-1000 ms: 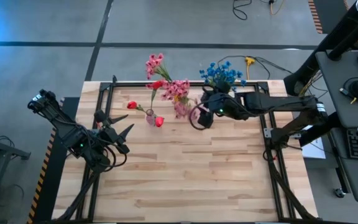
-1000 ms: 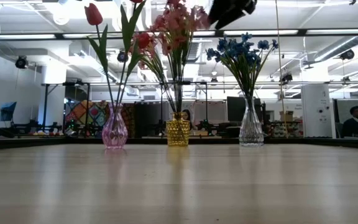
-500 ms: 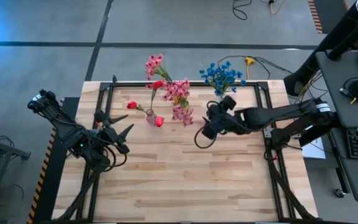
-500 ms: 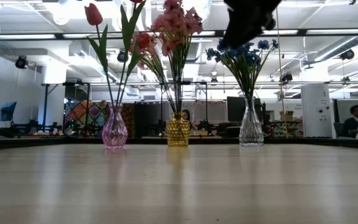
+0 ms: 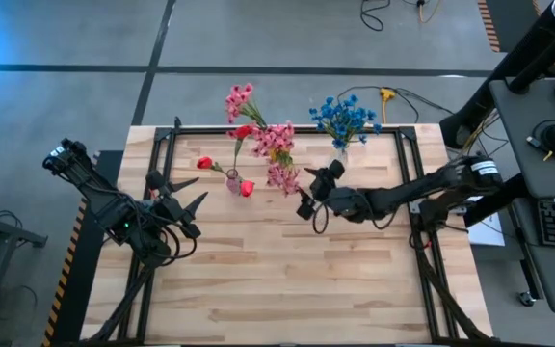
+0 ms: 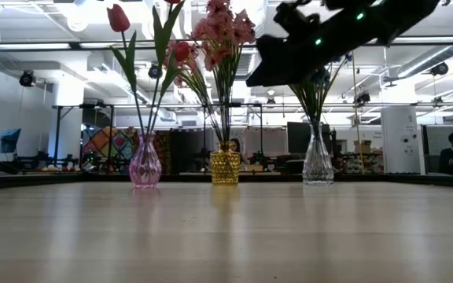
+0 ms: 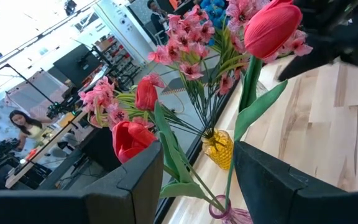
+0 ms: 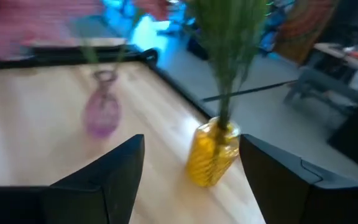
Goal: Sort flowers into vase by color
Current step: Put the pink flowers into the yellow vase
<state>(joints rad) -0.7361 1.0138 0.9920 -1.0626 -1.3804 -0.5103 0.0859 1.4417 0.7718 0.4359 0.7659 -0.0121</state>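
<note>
Three vases stand in a row near the table's far edge. The pink vase (image 6: 145, 167) holds the red tulips (image 5: 245, 188). The yellow vase (image 6: 225, 167) carries the pink blooms (image 5: 276, 143). The clear vase (image 6: 318, 163) has the blue blooms (image 5: 341, 116). My right gripper (image 5: 306, 194) hangs open above the table, just right of the pink blooms, and touches nothing. In its wrist view the yellow vase (image 8: 213, 155) and pink vase (image 8: 101, 112) lie ahead of the open fingers (image 8: 191, 144). My left gripper (image 5: 187, 206) waits open at the table's left, facing the tulips (image 7: 271, 30).
A black metal frame (image 5: 287, 128) runs along the table's far edge and down both sides. Bare wooden tabletop (image 5: 287, 280) stretches from the vases to the near edge. People sit in the room behind the table (image 6: 450, 153).
My right gripper has drawn back from the pink and blue blooms toward the table's near edge and come lower. It has tipped a little further toward the table's left. The flowers stay in their vases.
</note>
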